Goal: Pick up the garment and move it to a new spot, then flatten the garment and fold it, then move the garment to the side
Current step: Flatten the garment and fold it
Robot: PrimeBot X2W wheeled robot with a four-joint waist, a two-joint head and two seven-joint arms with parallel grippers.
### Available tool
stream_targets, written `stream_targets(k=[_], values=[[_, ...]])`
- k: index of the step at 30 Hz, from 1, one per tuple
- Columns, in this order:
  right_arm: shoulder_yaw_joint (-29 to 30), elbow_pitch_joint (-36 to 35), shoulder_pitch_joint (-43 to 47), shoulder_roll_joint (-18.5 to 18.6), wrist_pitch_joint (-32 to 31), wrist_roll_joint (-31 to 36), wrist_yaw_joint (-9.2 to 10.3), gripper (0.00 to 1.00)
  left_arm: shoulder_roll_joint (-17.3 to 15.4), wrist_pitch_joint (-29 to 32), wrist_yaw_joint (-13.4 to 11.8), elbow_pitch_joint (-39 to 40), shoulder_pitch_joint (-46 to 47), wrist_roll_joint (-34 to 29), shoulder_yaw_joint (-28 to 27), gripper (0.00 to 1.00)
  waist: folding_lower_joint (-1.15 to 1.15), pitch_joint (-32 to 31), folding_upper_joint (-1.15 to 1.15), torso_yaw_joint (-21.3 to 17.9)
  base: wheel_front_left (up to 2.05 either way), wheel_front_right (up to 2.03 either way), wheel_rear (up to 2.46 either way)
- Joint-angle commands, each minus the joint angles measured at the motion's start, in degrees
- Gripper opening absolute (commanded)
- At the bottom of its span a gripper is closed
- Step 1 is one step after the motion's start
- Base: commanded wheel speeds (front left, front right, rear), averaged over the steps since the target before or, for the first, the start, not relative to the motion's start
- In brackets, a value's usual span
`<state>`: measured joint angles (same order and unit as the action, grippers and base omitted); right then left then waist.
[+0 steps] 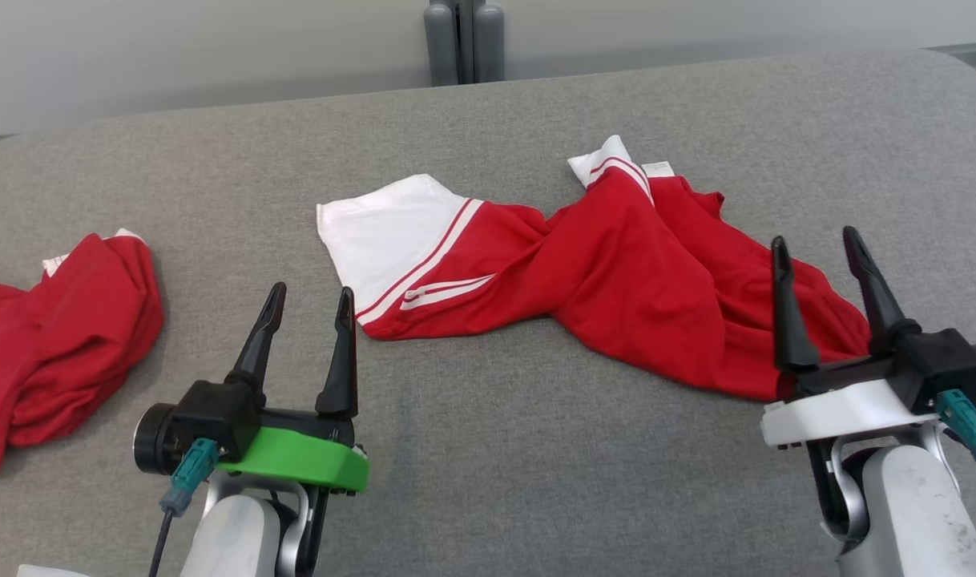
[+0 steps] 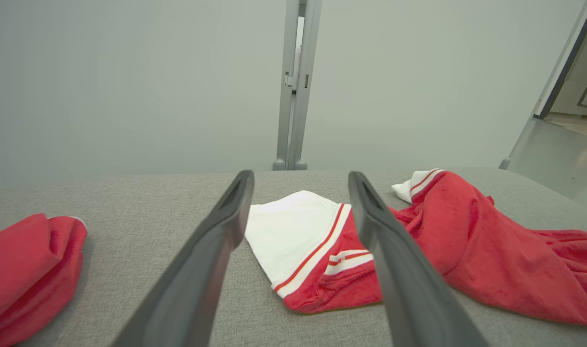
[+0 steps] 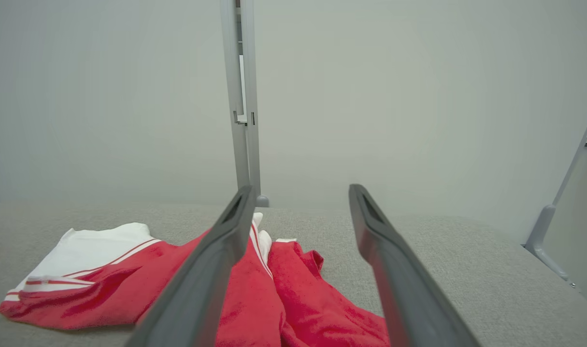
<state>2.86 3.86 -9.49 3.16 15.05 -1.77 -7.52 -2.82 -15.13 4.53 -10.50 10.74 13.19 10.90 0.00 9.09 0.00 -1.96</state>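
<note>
Lying crumpled, garment [image 1: 616, 280] long axis left-right.

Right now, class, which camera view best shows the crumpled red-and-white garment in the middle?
The head view: the crumpled red-and-white fabric garment shows almost end to end. The left wrist view has the left pincer crossing it; the right wrist view has the right pincer hiding its middle.

Grey fabric surface [image 1: 488, 481] w/ rounded corners; plain pale wall [image 1: 215, 48] behind, grey post [image 1: 464, 40] at centre.
</note>
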Motion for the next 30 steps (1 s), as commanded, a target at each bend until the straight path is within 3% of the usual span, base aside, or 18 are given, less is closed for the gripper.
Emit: stream_targets(k=[1,6,13,18,26,30], values=[[-1.43,-1.18,0.87,-0.01,0.17,-0.70,0.05,1.00,-0.14,-0.04,-0.15,0.31,-0.24,0.18,0.05,1.00,0.00,-0.60,0.00,0.87,0.00,0.00,0.00],[-4.59,-2.37,2.20,-0.11,0.18,-2.31,0.05,1.00,-0.14,-0.03,-0.95,0.86,-1.45,0.98,0.88,1.00,0.00,-1.51,0.00,2.56,0.00,0.00,0.00],[-6.08,1.94,0.18,-0.20,0.19,-2.17,0.05,1.00,-0.14,-0.03,-1.46,1.27,-2.28,2.09,2.12,1.00,0.00,-1.09,0.00,4.86,0.00,0.00,0.00],[-4.72,10.41,-5.95,0.63,-0.48,-2.47,0.05,1.00,-0.14,-0.03,-1.02,1.05,-0.69,1.94,2.85,1.00,0.00,0.80,0.00,6.93,0.00,0.00,0.00],[-3.01,24.61,-19.19,2.92,-9.19,-5.99,0.05,1.00,-0.13,-0.03,-0.94,0.25,0.96,2.87,4.94,1.00,0.00,4.22,0.00,11.39,0.00,0.00,0.00],[-2.12,30.19,-24.51,5.89,-13.34,-2.60,0.05,1.00,-0.13,-0.04,-1.29,-0.25,1.41,3.27,6.10,1.00,0.00,5.34,0.00,13.45,0.00,0.00,0.00]])
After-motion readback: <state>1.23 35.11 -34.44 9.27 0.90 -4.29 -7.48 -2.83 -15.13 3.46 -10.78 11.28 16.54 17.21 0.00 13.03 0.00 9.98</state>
